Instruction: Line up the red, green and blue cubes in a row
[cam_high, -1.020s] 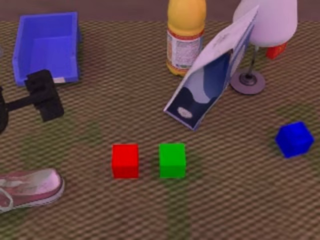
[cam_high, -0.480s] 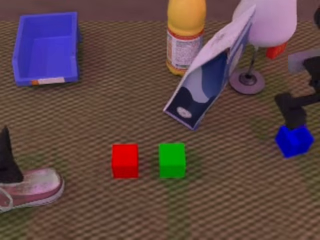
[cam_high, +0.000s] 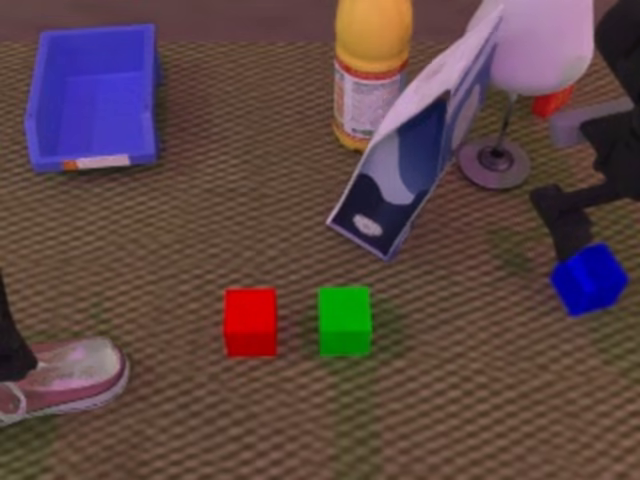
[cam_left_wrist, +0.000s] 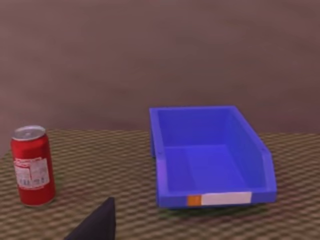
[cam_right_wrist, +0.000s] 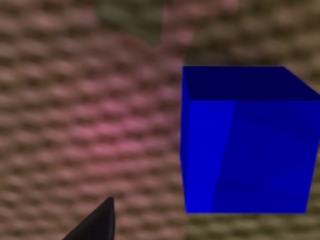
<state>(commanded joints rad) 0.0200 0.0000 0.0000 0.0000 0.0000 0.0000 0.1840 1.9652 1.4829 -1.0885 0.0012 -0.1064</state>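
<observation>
Red cube (cam_high: 250, 320): small, matte, bright red, flat on the woven desk (cam_high: 300, 420) just below centre in the top view. Green cube (cam_high: 345, 320): same size, matte green, just beside the red one at its 3 o'clock, a narrow gap between them, faces parallel. Blue cube (cam_high: 590, 279): same size, matte deep blue, turned slightly askew, well apart from the pair toward 3 o'clock near the desk's right edge; it fills much of the right wrist view (cam_right_wrist: 247, 145), resting on the weave. Right tool (cam_high: 566, 220): dark, reaching in from the right edge, its tip just beside the blue cube at the cube's 11 o'clock; whether it touches the cube, and how far its fingers are parted, cannot be told. Left arm (cam_high: 12, 335): only a dark sliver at the left edge, above a pink shoe (cam_high: 65, 375); its tool's opening cannot be told. Other items: blue bin (cam_high: 93, 95) at 10 o'clock, orange bottle (cam_high: 371, 70) and tilted carton (cam_high: 420, 150) at 12 to 1 o'clock, red can (cam_left_wrist: 32, 165) beside the bin in the left wrist view.
</observation>
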